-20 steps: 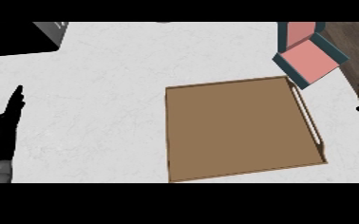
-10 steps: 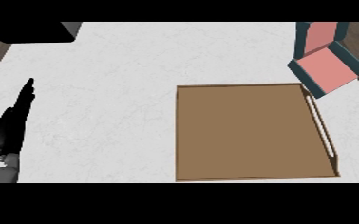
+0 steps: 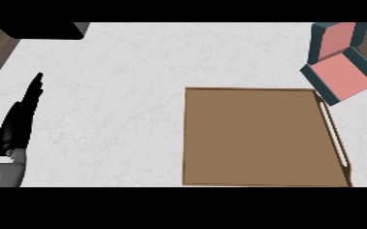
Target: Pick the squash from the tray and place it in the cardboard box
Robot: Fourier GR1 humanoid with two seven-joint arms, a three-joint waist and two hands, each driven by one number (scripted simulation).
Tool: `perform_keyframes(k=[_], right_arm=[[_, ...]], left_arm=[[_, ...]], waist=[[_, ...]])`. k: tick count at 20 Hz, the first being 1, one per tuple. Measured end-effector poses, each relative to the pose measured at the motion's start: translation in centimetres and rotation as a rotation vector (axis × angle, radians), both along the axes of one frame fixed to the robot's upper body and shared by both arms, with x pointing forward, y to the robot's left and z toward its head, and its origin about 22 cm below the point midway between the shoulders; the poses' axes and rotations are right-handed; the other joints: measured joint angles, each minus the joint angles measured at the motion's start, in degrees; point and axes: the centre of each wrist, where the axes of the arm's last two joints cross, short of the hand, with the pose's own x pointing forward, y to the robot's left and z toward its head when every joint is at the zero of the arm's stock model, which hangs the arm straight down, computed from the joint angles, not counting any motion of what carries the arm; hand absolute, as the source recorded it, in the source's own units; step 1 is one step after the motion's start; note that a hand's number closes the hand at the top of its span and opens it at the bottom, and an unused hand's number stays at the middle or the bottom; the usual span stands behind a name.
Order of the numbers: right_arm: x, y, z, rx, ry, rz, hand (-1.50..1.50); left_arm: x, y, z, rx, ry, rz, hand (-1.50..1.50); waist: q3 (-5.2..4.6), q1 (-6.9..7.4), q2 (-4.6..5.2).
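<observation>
The head view looks steeply down on a white speckled counter. A brown wooden tray fills the lower right, its slotted handle running along the right rim. Its floor is bare: no squash shows on it, nor anywhere else in the picture, so where the squash lies cannot be told from here. At the upper right edge sits a box with teal walls and a salmon-pink inside, partly cut off by the border; it is the only box in sight, and it does not look like plain cardboard (whether it is the target I cannot say). A dark block occupies the top left corner.

The left hand shows at the left edge, fingers straight and together, pointing up and holding nothing; it rests there, well apart from the tray. The right hand is not in view, so nothing can be said about it.

As a judgement, the task stands either at its very start or with the pick in a state these pictures cannot confirm. The next move calls for finding the squash, most likely with the unseen right arm, since both tray and box lie on that side.

Against the frame of half a second ago, the tray and the box sit a little farther right and lower in the picture, and less of the dark corner block shows. The left hand keeps its straight-fingered pose at the edge.
</observation>
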Motion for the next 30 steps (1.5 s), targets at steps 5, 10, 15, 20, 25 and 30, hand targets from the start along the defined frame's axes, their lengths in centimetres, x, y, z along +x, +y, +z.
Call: perform_keyframes(k=[5,10,15,20,25,30], right_arm=[[3.8,2.8,0.4,0.119,-0.015,0.023,1.50],[7.6,5.9,1.6,0.218,-0.007,0.016,1.50],[10.6,8.7,1.6,0.295,0.030,0.012,1.50],[12.5,11.0,0.8,0.320,0.062,-0.006,1.50],[13.3,12.4,-0.9,0.294,0.088,-0.056,1.50],[13.8,13.4,-2.7,0.366,0.146,-0.129,-1.50]], left_arm=[[0.1,0.0,0.1,0.000,0.000,-0.002,0.00],[0.7,-0.2,0.1,0.000,-0.002,-0.019,0.00],[1.4,-0.7,0.3,-0.001,-0.005,-0.031,0.00],[1.2,-1.3,-0.1,-0.002,-0.013,-0.042,0.00],[1.7,-0.9,0.6,0.002,-0.028,-0.058,0.00],[2.0,-1.6,0.3,-0.003,-0.034,-0.065,0.00]], waist=[[-0.06,0.35,0.01],[-0.04,1.01,0.25],[0.00,1.55,0.58],[0.04,2.44,0.89],[0.12,3.23,1.40],[0.18,3.85,1.83]])
